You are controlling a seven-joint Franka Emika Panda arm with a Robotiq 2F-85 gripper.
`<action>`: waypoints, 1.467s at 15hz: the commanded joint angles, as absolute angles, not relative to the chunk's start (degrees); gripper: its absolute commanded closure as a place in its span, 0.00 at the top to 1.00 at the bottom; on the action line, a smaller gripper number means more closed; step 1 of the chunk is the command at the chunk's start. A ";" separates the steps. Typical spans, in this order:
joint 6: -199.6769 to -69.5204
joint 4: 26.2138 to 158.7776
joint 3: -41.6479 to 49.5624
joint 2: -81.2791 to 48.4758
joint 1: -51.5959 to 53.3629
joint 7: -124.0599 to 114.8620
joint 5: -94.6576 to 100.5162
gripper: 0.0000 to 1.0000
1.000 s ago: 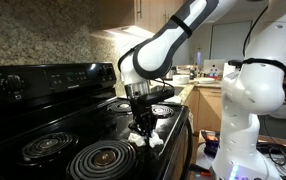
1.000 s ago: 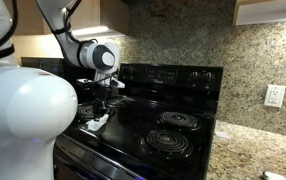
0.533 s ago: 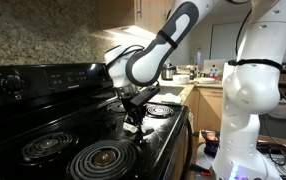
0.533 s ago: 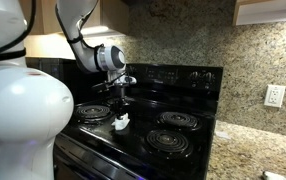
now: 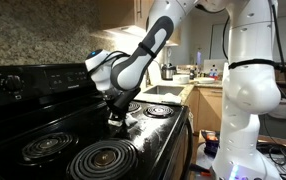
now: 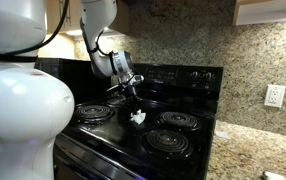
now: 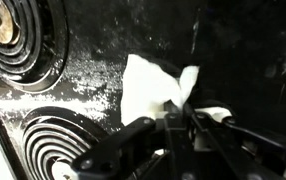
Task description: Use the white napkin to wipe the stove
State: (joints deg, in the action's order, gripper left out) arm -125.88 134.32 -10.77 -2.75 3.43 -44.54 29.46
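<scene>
The stove (image 5: pixel 78 128) is glossy black with spiral coil burners (image 5: pixel 103 158) and a raised control panel (image 6: pixel 178 77). My gripper (image 5: pixel 116 112) reaches down to the middle of the stovetop, between the burners, and is shut on the white napkin (image 6: pixel 138 117). The wrist view has the crumpled napkin (image 7: pixel 145 85) lying pressed on the wet-looking, streaked black surface (image 7: pixel 243 60), with its lower middle part pinched between the fingers of my gripper (image 7: pixel 183 112). Two coil burners (image 7: pixel 58 148) lie to the left of it in that view.
A granite backsplash (image 6: pixel 183 35) rises behind the stove. A counter with a sink and bottles (image 5: pixel 178 75) lies beside it. The robot's white body (image 5: pixel 248 95) stands at the stove's front edge. A wall outlet (image 6: pixel 275 96) sits above the granite counter.
The gripper has slid the napkin from near the stove's front edge across the top to the middle, between the burners. It has stayed shut on the napkin.
</scene>
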 commanded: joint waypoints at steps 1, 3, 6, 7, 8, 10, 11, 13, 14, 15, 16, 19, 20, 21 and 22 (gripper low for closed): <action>-128.89 128.05 -8.06 -11.02 5.54 -46.74 32.57 0.08; -129.75 125.49 -7.59 -12.67 7.01 -45.93 31.42 0.08; -134.00 124.06 -8.22 -13.89 9.46 -44.49 28.78 0.09; -136.17 123.82 -8.58 -14.20 10.30 -43.84 27.39 0.08; -138.18 123.62 -8.81 -14.55 11.09 -43.19 26.06 0.08; -142.31 124.41 -9.43 -14.50 12.29 -41.49 22.27 0.08; -144.23 125.26 -10.06 -14.14 12.57 -39.76 19.09 0.08; -146.56 126.88 -11.09 -13.28 13.00 -36.40 12.96 0.09; -147.23 127.93 -11.45 -12.59 13.06 -34.87 10.03 0.08; -147.71 128.82 -11.75 -12.01 13.09 -33.40 7.05 0.08; -147.74 129.86 -11.85 -11.32 13.07 -32.21 4.62 0.08; -147.50 133.98 -12.13 -8.39 12.81 -29.21 -3.85 0.08; -147.12 135.42 -12.03 -7.28 12.80 -28.72 -6.02 0.08; -146.72 136.76 -11.80 -6.22 12.74 -28.63 -7.69 0.08; -146.36 138.04 -11.34 -5.04 12.62 -29.07 -8.46 0.08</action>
State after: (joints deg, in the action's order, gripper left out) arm -145.58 130.32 -11.30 -7.32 12.90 -30.86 -3.70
